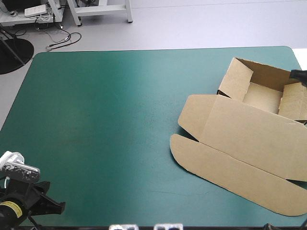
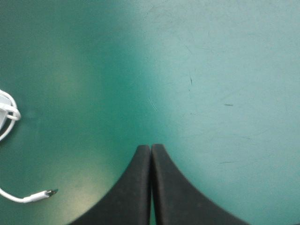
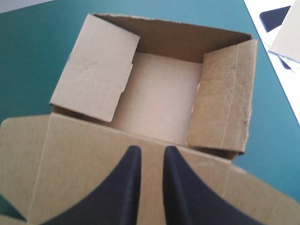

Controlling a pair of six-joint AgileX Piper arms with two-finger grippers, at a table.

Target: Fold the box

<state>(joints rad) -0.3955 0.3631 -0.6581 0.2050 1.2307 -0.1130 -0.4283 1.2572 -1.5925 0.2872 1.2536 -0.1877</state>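
The brown box [image 1: 249, 134] lies at the table's right side as an open tray with its lid flat toward the front. The tray [image 3: 164, 93] has its walls raised and its side flaps [image 3: 93, 75] folded inward. My right gripper [image 3: 152, 150] hovers over the lid [image 3: 93, 159] just before the tray, its black fingers a narrow gap apart with nothing between them. In the high view only a black tip of it [image 1: 298, 74] shows at the right edge. My left gripper [image 2: 151, 146] is shut over bare teal-green cover at the front left corner [image 1: 45, 203], far from the box.
A thin white cable [image 2: 9, 117] with a plug end lies on the cover beside the left gripper. Pale sheets and a dark flat object [image 3: 281, 23] lie beyond the table's right edge. Bare cover [image 1: 110, 115] spans the left and middle.
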